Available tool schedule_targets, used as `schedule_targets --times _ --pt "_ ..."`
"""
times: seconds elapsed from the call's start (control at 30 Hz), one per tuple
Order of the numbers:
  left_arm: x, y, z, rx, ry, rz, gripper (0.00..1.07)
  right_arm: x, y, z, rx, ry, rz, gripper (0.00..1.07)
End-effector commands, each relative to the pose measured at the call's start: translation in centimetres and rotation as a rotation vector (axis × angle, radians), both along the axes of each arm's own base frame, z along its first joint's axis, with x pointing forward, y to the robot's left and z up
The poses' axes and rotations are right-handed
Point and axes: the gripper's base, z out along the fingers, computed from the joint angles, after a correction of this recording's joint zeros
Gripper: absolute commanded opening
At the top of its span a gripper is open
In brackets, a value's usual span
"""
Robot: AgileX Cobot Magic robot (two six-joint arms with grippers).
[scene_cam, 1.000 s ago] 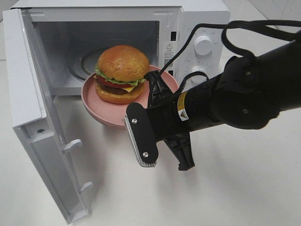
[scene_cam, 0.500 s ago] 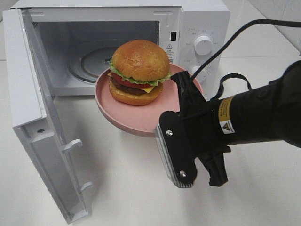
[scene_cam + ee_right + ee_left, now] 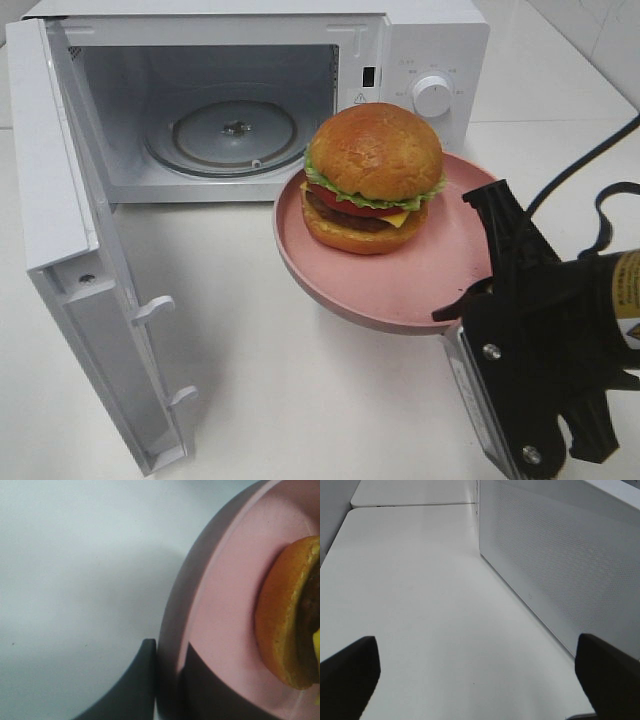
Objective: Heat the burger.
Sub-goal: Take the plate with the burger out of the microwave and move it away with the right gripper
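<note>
Burger (image 3: 374,176) on pink plate (image 3: 400,295), right pincer (image 3: 167,682) gripping rim, microwave (image 3: 230,100) open

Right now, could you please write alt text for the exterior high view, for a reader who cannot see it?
The right gripper holds a pink plate by its rim, with the burger on it, in the air in front of a white microwave. The microwave door is wide open on the left, and the glass turntable inside is bare.

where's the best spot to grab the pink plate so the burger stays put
Its thin raised rim, from the side away from the microwave. The pink plate is shallow, and the tall burger fills its middle. The right gripper already pinches the rim there, level.
</note>
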Motion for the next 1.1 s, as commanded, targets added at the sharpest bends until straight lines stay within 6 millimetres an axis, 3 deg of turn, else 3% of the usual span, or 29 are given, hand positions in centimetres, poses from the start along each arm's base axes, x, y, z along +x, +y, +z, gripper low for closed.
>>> schedule_targets --times 0.03,0.47,0.87,1.1 --pt "-0.2 0.0 0.0 -0.009 -0.023 -0.001 0.98 -0.5 -0.4 0.9 0.024 -0.043 0.01 0.0" --pt "-0.2 0.0 0.0 -0.009 -0.023 -0.001 0.98 -3.1 -4.6 1.9 -0.002 -0.025 -0.191 0.0" --pt "-0.2 0.0 0.0 -0.009 -0.023 -0.001 0.98 -3.8 -7.3 2.8 -0.034 -0.055 -0.432 0.0" --pt "-0.2 0.0 0.0 -0.009 -0.023 -0.001 0.98 -3.6 -8.7 2.9 -0.02 -0.074 -0.664 0.0"
